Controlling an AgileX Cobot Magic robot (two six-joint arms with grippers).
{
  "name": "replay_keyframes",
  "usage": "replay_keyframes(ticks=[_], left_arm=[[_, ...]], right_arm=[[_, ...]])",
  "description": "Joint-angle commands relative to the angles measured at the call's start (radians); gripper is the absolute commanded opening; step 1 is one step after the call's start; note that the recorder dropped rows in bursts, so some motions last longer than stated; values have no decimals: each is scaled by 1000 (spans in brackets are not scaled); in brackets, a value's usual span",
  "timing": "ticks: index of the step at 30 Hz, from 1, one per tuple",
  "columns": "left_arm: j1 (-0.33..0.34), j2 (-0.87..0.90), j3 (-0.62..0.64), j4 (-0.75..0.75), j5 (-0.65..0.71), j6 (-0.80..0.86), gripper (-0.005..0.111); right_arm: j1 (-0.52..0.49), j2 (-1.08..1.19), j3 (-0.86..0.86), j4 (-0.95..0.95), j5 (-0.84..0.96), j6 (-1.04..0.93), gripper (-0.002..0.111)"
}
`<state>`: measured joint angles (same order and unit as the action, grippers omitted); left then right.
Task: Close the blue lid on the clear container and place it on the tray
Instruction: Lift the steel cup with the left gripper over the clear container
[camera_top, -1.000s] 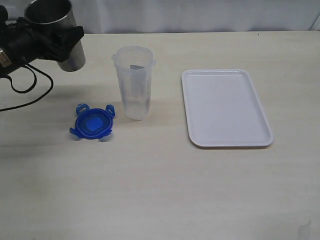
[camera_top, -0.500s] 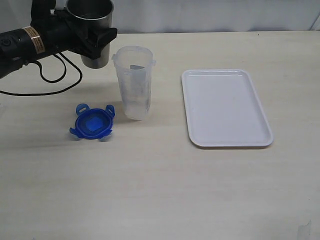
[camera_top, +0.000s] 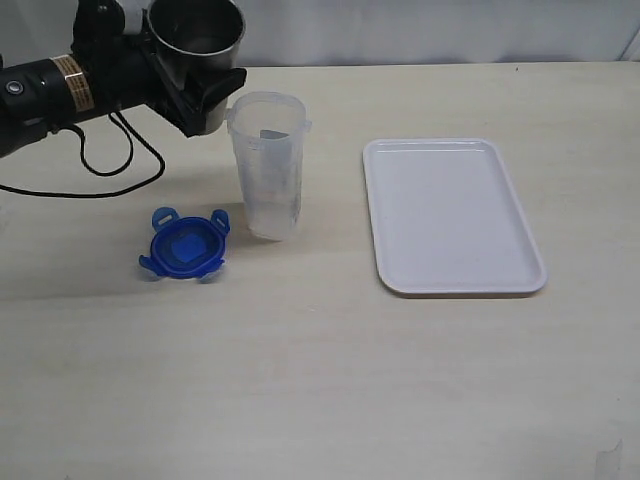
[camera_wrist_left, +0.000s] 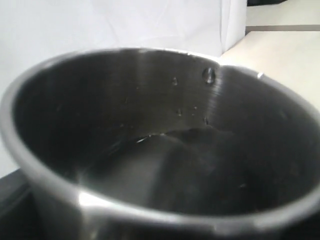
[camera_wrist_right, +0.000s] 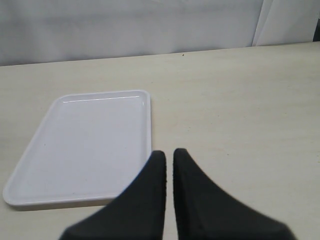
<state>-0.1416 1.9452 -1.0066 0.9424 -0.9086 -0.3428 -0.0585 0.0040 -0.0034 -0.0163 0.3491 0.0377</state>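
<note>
The steel cup's (camera_top: 195, 28) far rim runs into the top edge of the exterior view. Its lower half sits behind the left gripper (camera_top: 197, 90), and the left arm (camera_top: 50, 85) is cut off at the left. Up close the cup is cropped, its rim blurry. I can't read the blue lid's (camera_top: 184, 248) label. The right gripper (camera_wrist_right: 169, 153) covers one corner of the tray (camera_wrist_right: 90, 145).

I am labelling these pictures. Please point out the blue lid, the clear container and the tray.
blue lid (camera_top: 184, 248), exterior view, on its centre label.
clear container (camera_top: 270, 175), exterior view, on its side wall.
tray (camera_top: 455, 215), exterior view, on its bare middle.
</note>
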Motion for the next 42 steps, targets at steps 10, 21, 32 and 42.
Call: replay_keyframes(ticks=[10,21,32,42], left_arm=[[-4,-17,-19,-8,-62,165,0],[-4,-17,-19,-11,-62,270,0],[-4,-17,-19,-19,-62,371,0],[-4,-17,-19,-40,-62,475,0]], right_arm=[[-8,-4,3,1,-3,1,5],[-8,-4,3,1,-3,1,5],[-8,-4,3,1,-3,1,5],[-8,-4,3,1,-3,1,5]])
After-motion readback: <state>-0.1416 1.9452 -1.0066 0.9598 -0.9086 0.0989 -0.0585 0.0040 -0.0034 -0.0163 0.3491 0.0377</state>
